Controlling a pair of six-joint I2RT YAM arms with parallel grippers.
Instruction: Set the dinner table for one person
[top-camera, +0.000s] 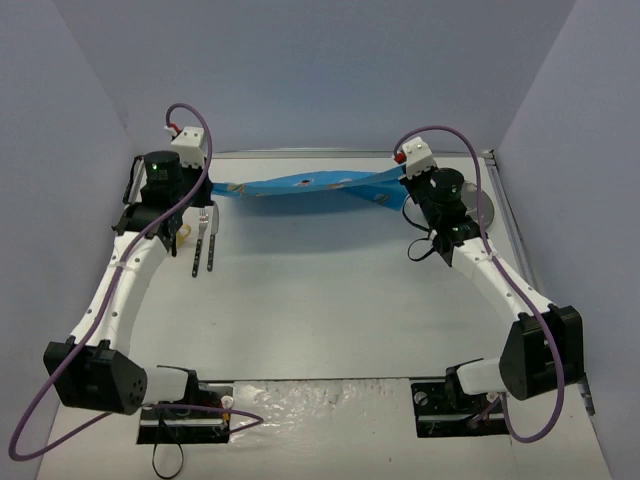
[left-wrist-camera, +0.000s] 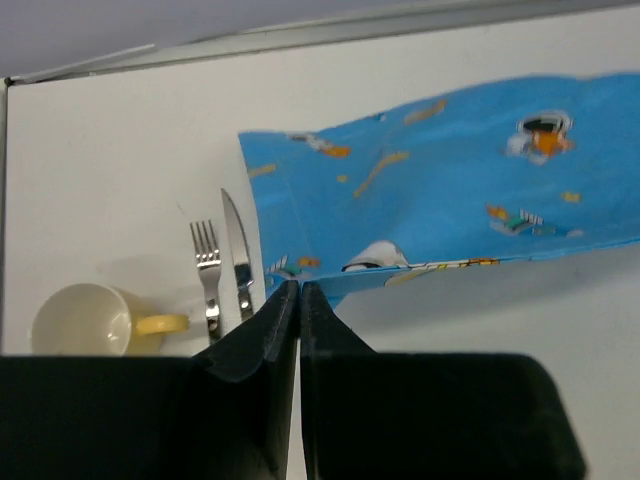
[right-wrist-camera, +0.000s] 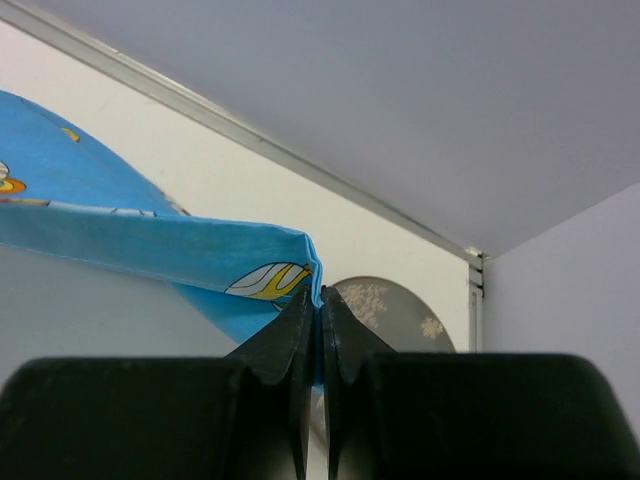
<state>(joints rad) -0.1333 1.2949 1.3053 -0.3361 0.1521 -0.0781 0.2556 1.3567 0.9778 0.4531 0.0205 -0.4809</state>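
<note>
The blue placemat (left-wrist-camera: 450, 190) is soft printed cloth. The fork (left-wrist-camera: 207, 272) and knife (left-wrist-camera: 238, 262) are shiny metal, the mug (left-wrist-camera: 80, 320) looks glossy, the desk (top-camera: 330, 300) smooth matt white with thin metal rim

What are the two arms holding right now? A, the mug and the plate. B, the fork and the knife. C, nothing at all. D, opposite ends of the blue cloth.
D: the left fingers and the right fingers are each shut on an end of the blue cloth, which spans between them.
</note>
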